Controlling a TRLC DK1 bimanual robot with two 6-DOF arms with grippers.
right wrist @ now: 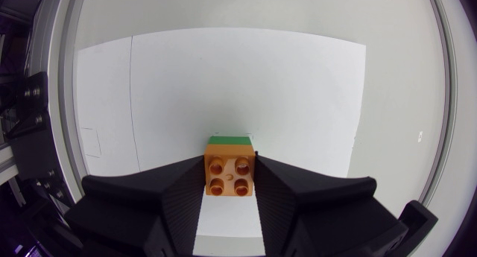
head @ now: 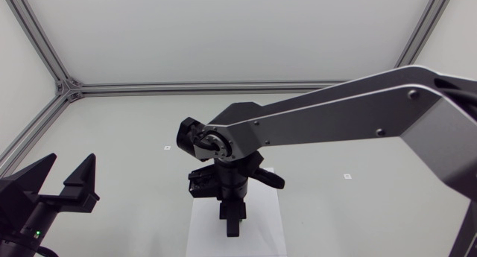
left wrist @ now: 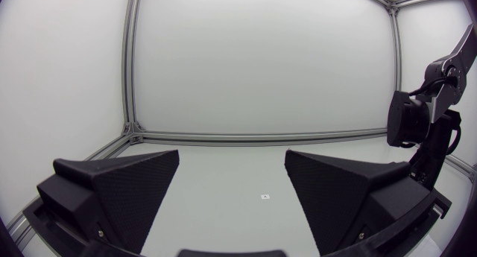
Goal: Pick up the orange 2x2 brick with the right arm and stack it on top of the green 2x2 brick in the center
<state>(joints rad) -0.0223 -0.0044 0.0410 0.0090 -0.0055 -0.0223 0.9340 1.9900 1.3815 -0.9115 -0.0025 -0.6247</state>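
Two steps look done, pick and carry. In the head view the right hand (head: 232, 226), lower centre, points down over a white sheet (head: 264, 227), with the bricks hidden; the left hand (head: 67, 184) sits lower left. The left wrist view shows that hand's fingers wide, holding nothing. In the right wrist view the right hand's fingers clamp the orange brick (right wrist: 229, 176) from both sides, directly over the green brick (right wrist: 229, 140). Seating and release seem left.

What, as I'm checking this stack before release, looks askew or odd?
Nothing stands out: the orange 2x2 brick, held in the right gripper, sits squarely over the green 2x2 brick, only a green edge showing.
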